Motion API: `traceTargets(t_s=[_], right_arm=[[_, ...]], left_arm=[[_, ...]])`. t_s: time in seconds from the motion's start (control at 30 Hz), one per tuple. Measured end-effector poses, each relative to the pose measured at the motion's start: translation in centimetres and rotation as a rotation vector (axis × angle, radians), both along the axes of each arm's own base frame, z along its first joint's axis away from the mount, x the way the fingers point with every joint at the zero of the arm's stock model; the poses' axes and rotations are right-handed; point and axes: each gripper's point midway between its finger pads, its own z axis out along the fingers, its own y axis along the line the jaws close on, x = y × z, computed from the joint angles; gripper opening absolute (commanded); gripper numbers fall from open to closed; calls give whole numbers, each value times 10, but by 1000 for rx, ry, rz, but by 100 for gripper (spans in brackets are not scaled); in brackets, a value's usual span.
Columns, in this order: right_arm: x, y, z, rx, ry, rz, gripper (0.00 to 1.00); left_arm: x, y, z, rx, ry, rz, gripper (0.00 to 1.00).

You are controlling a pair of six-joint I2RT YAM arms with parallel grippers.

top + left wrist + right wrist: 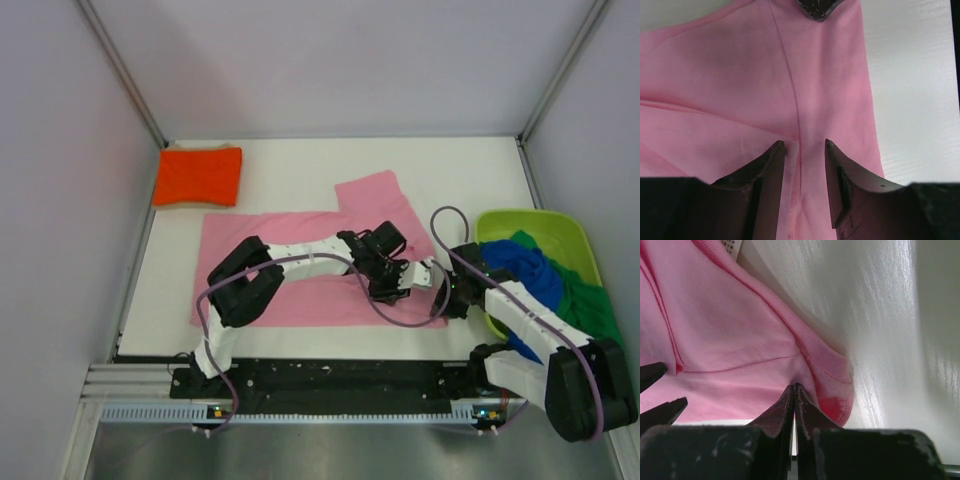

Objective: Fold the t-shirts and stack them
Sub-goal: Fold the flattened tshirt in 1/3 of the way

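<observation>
**Both grippers meet at the pink shirt's 4 o'clock edge**

Nearest the bases, the right gripper [794, 389] has its fingers pressed tight together, nipping a fold of the pink t-shirt [290, 250] just below the ribbed neckband [816, 349]. Only the right wrist view shows this pinch. From above, the gripper is a dark shape at the cloth's edge.

Just beside it, the left gripper [803, 146] has its fingers spread, tips down on the cloth with a stitched seam [790, 75] running up between them. Both wrist views show that seam.

The pink t-shirt lies spread flat across the middle of the table [300, 165], one sleeve jutting toward 1 o'clock.

At 3 o'clock a lime-green tub [520, 217] holds a royal-blue t-shirt [527, 272] and a dark green t-shirt [592, 303], both crumpled and spilling over its rim.

Farthest off, at 10 o'clock, the orange-red t-shirt [198, 176] lies folded. The tub and this shirt appear only in the top view.
</observation>
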Motion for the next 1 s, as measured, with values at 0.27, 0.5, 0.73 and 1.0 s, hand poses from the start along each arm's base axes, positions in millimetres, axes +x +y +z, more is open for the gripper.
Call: traceTargets(t_s=[0.27, 0.5, 0.73, 1.0], right_arm=[[2, 0, 4, 5, -21, -10, 0], [2, -1, 3, 2, -22, -13, 0], [2, -2, 1, -2, -19, -23, 0], [1, -4, 0, -12, -17, -38, 0]], left_arm=[[13, -1, -18, 59, -41, 45, 18], [24, 2, -19, 85, -105, 79, 0], [38, 7, -15, 112, -146, 165, 0], [66, 24, 13, 64, -92, 272, 0]])
